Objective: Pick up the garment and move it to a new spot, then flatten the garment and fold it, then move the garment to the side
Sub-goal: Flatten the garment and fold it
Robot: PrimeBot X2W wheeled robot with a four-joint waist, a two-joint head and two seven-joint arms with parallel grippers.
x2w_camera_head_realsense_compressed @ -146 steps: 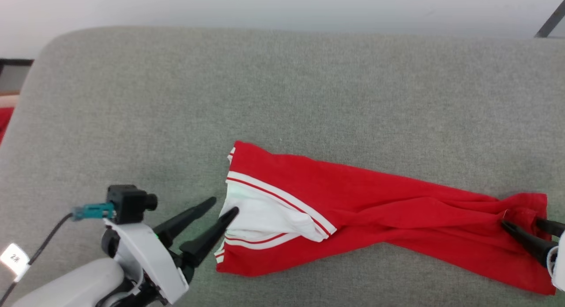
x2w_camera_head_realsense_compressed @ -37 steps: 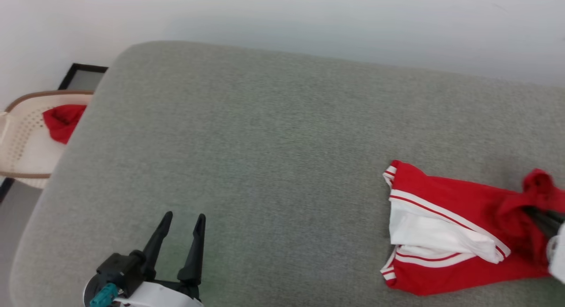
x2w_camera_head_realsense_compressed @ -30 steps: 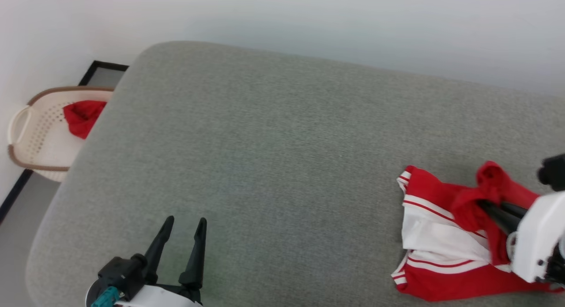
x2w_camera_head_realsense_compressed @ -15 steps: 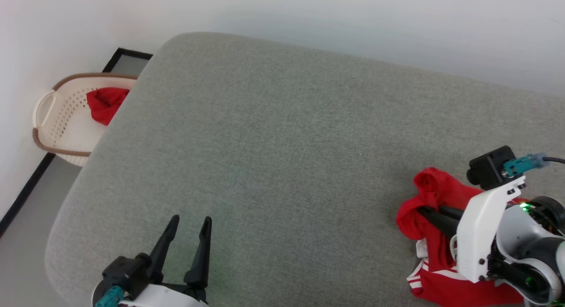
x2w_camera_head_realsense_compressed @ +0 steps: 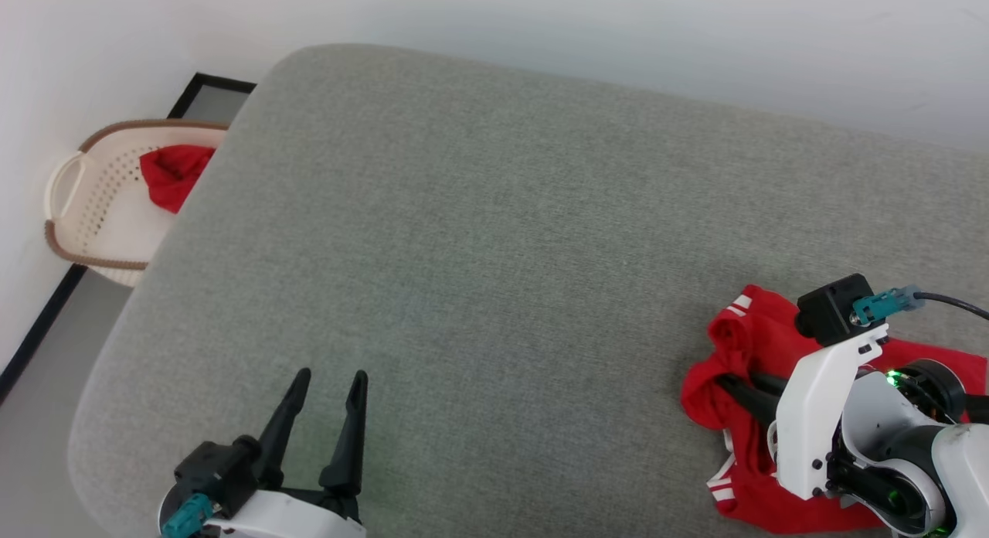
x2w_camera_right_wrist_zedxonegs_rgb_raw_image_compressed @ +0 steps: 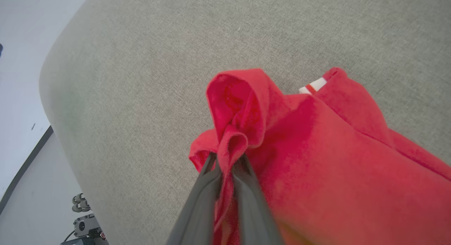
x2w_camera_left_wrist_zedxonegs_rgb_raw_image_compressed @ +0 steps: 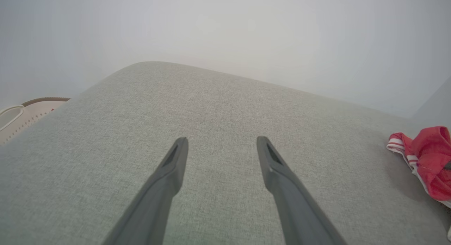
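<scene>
1. The garment [x2w_camera_head_realsense_compressed: 730, 352] lies bunched at the lower right of the head view, on the grey cushion [x2w_camera_head_realsense_compressed: 479, 236].
2. The right gripper [x2w_camera_head_realsense_compressed: 738, 383] is closed tight on a raised fold of its red fabric (the right wrist view shows this well).
3. The left gripper [x2w_camera_head_realsense_compressed: 332, 376], at the lower left, has its fingers wide apart and holds nothing.
4. A pale basket [x2w_camera_head_realsense_compressed: 85, 213] with a small red cloth [x2w_camera_head_realsense_compressed: 166, 178] sits at the upper left.
</scene>
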